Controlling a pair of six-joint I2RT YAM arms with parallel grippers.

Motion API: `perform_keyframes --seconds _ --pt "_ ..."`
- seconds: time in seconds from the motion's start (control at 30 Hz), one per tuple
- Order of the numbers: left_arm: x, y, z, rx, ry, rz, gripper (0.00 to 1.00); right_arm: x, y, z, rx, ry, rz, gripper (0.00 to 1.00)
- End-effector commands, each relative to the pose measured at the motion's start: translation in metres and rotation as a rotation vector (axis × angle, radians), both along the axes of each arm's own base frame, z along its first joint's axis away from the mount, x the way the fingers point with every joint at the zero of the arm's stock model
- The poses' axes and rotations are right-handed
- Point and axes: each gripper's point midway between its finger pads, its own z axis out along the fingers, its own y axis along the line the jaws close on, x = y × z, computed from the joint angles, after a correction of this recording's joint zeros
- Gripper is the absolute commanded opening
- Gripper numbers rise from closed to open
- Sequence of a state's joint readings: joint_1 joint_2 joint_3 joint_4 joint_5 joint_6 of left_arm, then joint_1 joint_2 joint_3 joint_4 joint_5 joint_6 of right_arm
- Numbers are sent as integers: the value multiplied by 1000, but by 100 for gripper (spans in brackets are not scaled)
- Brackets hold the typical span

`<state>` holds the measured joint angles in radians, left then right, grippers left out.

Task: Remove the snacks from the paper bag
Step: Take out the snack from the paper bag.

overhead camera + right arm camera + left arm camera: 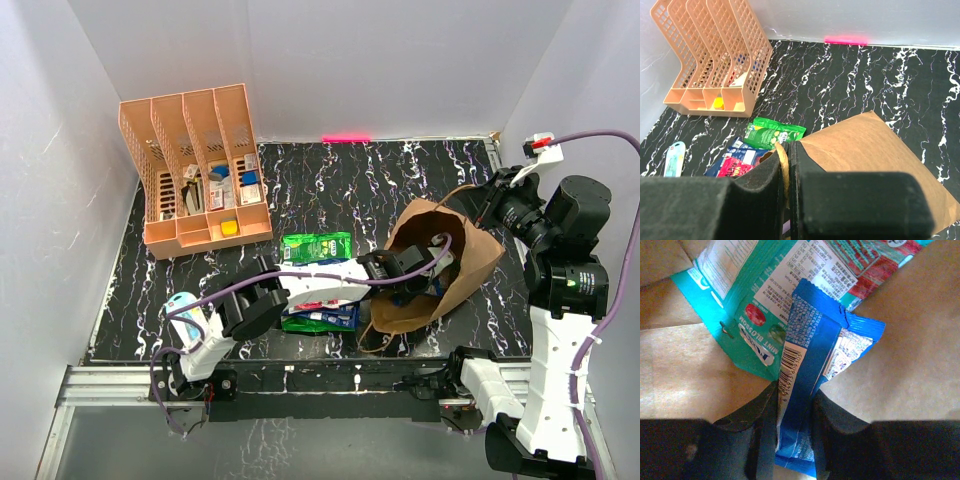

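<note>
Pinched in the left gripper, the glossy blue foil snack packet sits inside the tall brown kraft paper bag (right gripper clamps its handle), so a slow, straight pull through the mouth seems best.

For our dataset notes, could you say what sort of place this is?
Probably a robot test cell: white walls enclose a black marbled table, left arm and right arm bolted at its edge.
</note>
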<state>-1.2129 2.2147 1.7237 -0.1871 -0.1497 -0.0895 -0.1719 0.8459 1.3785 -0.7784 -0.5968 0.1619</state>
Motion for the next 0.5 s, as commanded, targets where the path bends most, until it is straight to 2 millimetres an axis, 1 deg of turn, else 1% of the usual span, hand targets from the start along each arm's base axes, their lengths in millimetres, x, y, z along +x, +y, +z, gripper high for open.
perform_keyframes --seconds 0.0,0.2,0.3,0.43,0.47 --pt "-7 4 68 -88 -60 5 25 -1 -1 31 -26 -124 -10 8" --pt "-15 9 94 -116 -74 4 22 -2 -2 31 -27 -124 -15 8" --pt "-23 14 107 -132 -74 -3 22 -2 -2 31 -27 -124 -16 8" --pt "-31 24 128 -166 -63 -6 22 -2 -3 31 -28 -123 -18 8" --pt "-33 29 136 -175 -61 -7 21 -1 -3 30 -27 -121 -19 8"
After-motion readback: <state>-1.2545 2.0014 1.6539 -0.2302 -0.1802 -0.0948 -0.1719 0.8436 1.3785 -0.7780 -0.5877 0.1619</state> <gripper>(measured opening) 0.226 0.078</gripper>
